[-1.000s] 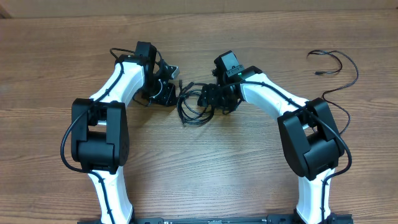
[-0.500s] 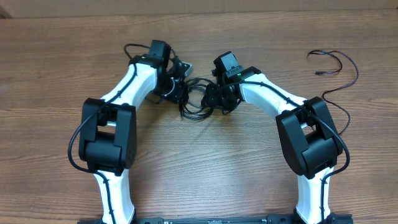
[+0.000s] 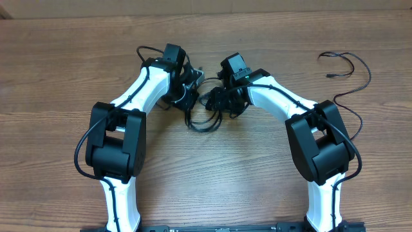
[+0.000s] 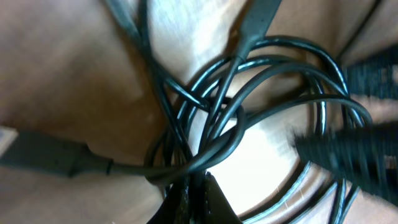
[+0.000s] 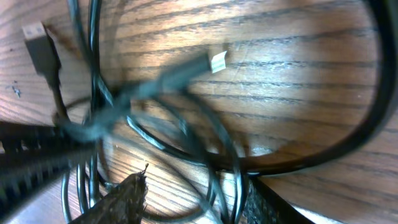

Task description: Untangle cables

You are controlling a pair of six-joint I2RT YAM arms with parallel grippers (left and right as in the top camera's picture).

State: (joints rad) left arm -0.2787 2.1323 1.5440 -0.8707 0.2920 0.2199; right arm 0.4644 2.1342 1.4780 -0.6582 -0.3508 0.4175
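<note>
the cables [image 4: 180, 167] lie as one knot of thin black loops directly ahead of the left gripper [image 4: 198, 196], with the strands gathering into a tight bunch right at its fingertips and fanning out away from them. seen from overhead, the knot sits between the two grippers on the table [image 3: 64, 64], and its loose loops spill to the base side of both. the left gripper is touching the knot and the right gripper [image 5: 196, 202] is just beside it on the opposite side, so neither arm has to reach

the knot itself is roughly round, with no clear long axis. the line that matters is the short one from gripper to gripper, and any pull to open the loops would probably have to run along it

the left gripper is fully closed, and its tips look pinched on the bunched strands, though exactly how many strands it has cannot be told. the right gripper is about half open, its two fingers standing apart. a couple of strands pass through the gap between them, and whether either finger presses on one is unclear. ahead of it lie a dark flat plug [image 5: 40, 43] off to its left and a blurred white-tipped plug [image 5: 217, 61] nearer its middle

a lone cord [image 3: 368, 72] lies well apart, far out past the right gripper's outer side, clear of the knot
</note>
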